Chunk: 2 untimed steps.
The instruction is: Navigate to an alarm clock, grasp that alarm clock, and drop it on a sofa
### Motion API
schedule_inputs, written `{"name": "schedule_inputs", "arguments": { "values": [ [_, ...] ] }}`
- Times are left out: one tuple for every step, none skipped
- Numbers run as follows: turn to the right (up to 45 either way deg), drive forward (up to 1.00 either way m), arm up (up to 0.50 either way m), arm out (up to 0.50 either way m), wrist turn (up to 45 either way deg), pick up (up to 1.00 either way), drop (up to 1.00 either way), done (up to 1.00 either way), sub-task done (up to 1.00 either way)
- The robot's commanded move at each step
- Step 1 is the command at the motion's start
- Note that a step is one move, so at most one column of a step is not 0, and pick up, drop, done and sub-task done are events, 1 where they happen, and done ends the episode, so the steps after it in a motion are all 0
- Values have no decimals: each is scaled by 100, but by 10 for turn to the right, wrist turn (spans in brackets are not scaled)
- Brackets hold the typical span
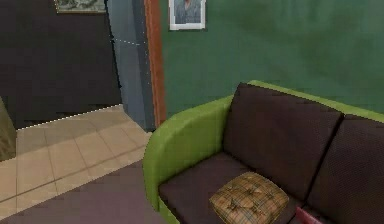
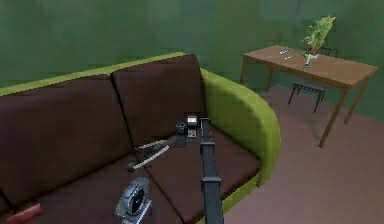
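End effector (image 2: 146,154) hangs low over the dark brown seat cushions of the sofa (image 2: 60,120), at the tip of the arm (image 2: 209,170), its thin fingers pointing toward the arm side view's left. With cushion behind it, I cannot tell whether it grasps anything. Nearer the bottom edge, left of the arm, a small grey object (image 2: 133,199) with a dark face rests on the seat, apart from the fingers. A red thing (image 2: 22,212) lies at the lower left corner.

Beyond the sofa's green armrest stands a wooden table (image 2: 340,69). It carries a pale vase (image 2: 309,60) with a leafy plant (image 2: 321,30) in it and some small pale items (image 2: 285,50). A dark chair (image 2: 308,93) stands behind the table.

The forward view adds a plaid cushion (image 1: 248,196) on the sofa seat, a framed picture (image 1: 187,12) on the green wall, a grey door (image 1: 132,55) beside an orange frame, and a tiled floor (image 1: 70,150)
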Motion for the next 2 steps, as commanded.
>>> {"name": "schedule_inputs", "arguments": {
  "values": [
    [0, 0, 0, -8, 0, 0, 0, 0, 0],
    [0, 0, 0, 0, 0, 0, 0, 100, 0]
  ]
}}
